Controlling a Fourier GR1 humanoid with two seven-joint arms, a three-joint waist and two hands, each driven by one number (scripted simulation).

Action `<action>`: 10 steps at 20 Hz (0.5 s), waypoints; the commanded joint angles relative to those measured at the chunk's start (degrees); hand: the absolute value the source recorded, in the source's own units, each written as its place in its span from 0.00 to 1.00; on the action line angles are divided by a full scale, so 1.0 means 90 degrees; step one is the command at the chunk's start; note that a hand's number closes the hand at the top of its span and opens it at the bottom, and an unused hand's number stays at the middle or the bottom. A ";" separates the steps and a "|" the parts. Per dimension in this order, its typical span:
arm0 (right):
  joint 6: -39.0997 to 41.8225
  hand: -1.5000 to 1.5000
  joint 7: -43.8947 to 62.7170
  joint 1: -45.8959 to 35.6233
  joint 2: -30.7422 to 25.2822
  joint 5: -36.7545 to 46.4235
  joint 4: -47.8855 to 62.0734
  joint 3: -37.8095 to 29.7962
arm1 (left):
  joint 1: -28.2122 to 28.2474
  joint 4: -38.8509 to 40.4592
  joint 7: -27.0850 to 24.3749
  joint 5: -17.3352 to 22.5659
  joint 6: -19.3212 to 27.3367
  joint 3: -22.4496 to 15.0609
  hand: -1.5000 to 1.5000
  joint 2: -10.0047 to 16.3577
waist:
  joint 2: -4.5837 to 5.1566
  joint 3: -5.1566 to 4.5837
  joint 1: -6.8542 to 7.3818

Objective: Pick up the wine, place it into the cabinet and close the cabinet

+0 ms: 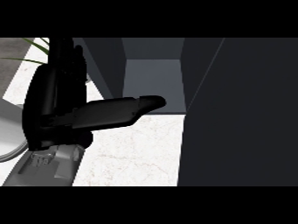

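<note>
Nearest, a grey forearm [45, 168] comes in over the near-left corner of the white marble worktop [135, 153]. A strip of the worktop shows between it and a tall dark flat panel [248, 113] covering the right side. The black left hand [54, 109] stands upright, fingers straight, thumb [122, 109] stretched rightward toward the open dark cabinet [151, 74] at the far edge. Green plant leaves [35, 50] show at the far-left corner. Where the wine is cannot be told.
</note>
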 commanded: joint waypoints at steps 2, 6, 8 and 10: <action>-0.0125 0.00 0.0823 0.0176 -0.0210 -0.0285 -0.1535 -0.0158 | 0.0126 -0.0264 -0.0126 -0.0320 0.0036 -0.0472 0.00 -0.0085 | 0.0003 0.0040 -0.0008; -0.0201 0.00 0.0914 0.0033 -0.0230 -0.0191 -0.1467 -0.0150 | -0.0471 -0.0380 0.0701 -0.0465 -0.0268 0.0165 0.00 0.0081 | 0.0000 0.0043 0.0003; -0.0146 0.00 0.0463 0.0301 -0.0173 0.0058 -0.1217 0.0096 | -0.0556 -0.0747 0.1364 -0.1068 -0.0277 -0.0141 0.00 -0.0037 | -0.0022 0.0048 0.0019; -0.0320 0.00 0.0683 0.0343 -0.0140 0.0291 -0.1552 0.0349 | -0.0200 -0.0407 0.0592 -0.0595 -0.0199 0.0183 0.00 0.0057 | -0.0003 0.0037 -0.0042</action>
